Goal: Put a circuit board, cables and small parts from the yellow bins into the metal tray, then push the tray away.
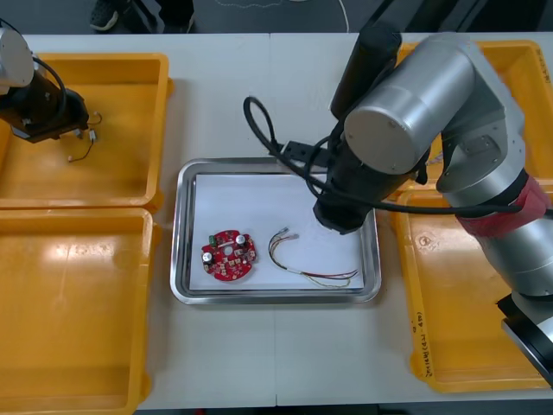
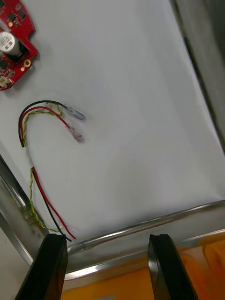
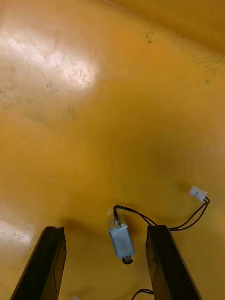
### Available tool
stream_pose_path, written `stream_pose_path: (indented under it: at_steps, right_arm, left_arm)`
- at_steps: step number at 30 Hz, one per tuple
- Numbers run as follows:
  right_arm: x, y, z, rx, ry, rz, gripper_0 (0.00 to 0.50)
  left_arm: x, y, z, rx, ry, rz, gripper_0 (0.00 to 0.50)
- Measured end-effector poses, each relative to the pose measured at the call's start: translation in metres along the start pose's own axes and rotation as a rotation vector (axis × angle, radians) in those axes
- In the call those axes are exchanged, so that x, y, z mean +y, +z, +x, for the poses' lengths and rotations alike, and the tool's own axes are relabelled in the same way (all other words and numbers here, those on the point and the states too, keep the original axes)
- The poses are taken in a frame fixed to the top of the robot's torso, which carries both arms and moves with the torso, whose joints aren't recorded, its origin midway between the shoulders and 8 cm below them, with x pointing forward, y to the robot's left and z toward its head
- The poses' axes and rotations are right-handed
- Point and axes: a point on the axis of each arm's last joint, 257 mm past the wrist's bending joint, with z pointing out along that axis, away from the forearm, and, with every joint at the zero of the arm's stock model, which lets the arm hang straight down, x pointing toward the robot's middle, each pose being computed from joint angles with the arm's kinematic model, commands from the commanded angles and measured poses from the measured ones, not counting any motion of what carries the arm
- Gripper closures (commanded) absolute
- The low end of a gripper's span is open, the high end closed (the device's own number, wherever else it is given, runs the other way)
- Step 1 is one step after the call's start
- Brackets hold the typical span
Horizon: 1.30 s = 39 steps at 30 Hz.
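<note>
As seen from the wrists, jaws spread: right gripper (image 2: 107,238) over metal tray (image 2: 140,227) rim, left gripper (image 3: 105,228) astride small metal part (image 3: 121,240).

Circuit board (image 1: 230,254) lies in the tray (image 1: 180,233), cable (image 1: 302,272) to its right; bins (image 1: 78,294) flank the tray on both sides

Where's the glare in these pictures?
Left wrist view: glare patch on the yellow bin floor beyond the open left hand. Right wrist view: metal tray rim shines by the open right hand. Front view: soft sheen on the near left bin.
</note>
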Motion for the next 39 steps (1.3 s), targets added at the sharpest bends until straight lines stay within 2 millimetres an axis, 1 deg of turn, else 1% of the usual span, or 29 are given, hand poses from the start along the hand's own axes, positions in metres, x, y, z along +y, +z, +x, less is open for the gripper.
stream_pose_path:
  at_steps: [5,9,12,16,18,19,20,21,22,23,24,25,26,29,35,39]
  right_arm:
    - [-0.024,-0.022,-0.008,-0.064,0.074,0.021,0.0]
    - [-0.036,-0.034,-0.011,-0.097,0.228,0.021,0.0]
    - [-0.042,-0.039,-0.007,-0.1,0.348,0.019,0.0]
    - [-0.052,-0.043,0.003,-0.097,0.417,0.024,0.0]
    - [-0.057,-0.046,0.008,-0.098,0.489,0.012,0.0]
    - [-0.06,-0.047,0.011,-0.1,0.535,0.003,0.0]
    - [-0.064,-0.048,0.014,-0.101,0.583,-0.005,0.0]
    - [-0.069,-0.049,0.018,-0.101,0.628,-0.01,0.0]
    - [-0.074,-0.05,0.022,-0.101,0.661,-0.012,0.0]
    - [-0.079,-0.051,0.025,-0.101,0.682,-0.013,0.0]
    - [-0.084,-0.051,0.029,-0.1,0.701,-0.014,0.0]
    - [-0.088,-0.052,0.032,-0.1,0.717,-0.014,0.0]
    - [-0.092,-0.052,0.036,-0.099,0.733,-0.013,0.0]
    - [-0.103,-0.055,0.045,-0.098,0.787,-0.004,0.0]
    - [-0.135,-0.066,0.067,-0.112,0.937,0.053,0.0]
    - [-0.15,-0.065,0.084,-0.107,1.018,0.055,0.0]
  left_arm:
    - [0.003,0.001,0.002,0.004,-0.004,-0.005,0.0]
    - [0.002,0.004,0.003,0.004,-0.006,-0.005,0.0]
    - [0.0,0.007,0.005,0.002,-0.007,-0.002,0.0]
    - [-0.002,0.01,0.004,-0.008,-0.006,-0.001,0.0]
    - [-0.003,0.01,0.003,-0.011,-0.005,-0.002,0.0]
    - [-0.003,0.01,0.003,-0.011,-0.005,-0.002,0.009]
    - [-0.003,0.01,0.003,-0.011,-0.005,-0.002,0.054]
    - [-0.003,0.01,0.003,-0.011,-0.004,-0.003,0.085]
    - [-0.003,0.01,0.003,-0.011,-0.004,-0.004,0.171]
    - [-0.002,0.01,0.003,-0.011,-0.003,-0.006,0.225]
    - [-0.002,0.01,0.003,-0.011,-0.003,-0.006,0.338]
    - [-0.002,0.01,0.003,-0.011,-0.003,-0.006,0.38]
    - [-0.002,0.01,0.003,-0.011,-0.003,-0.006,0.446]
    - [-0.002,0.01,0.003,-0.011,-0.002,-0.008,0.494]
    - [-0.002,0.01,0.003,-0.012,0.0,-0.01,0.5]
    - [-0.002,0.009,0.002,-0.01,0.0,-0.011,0.5]
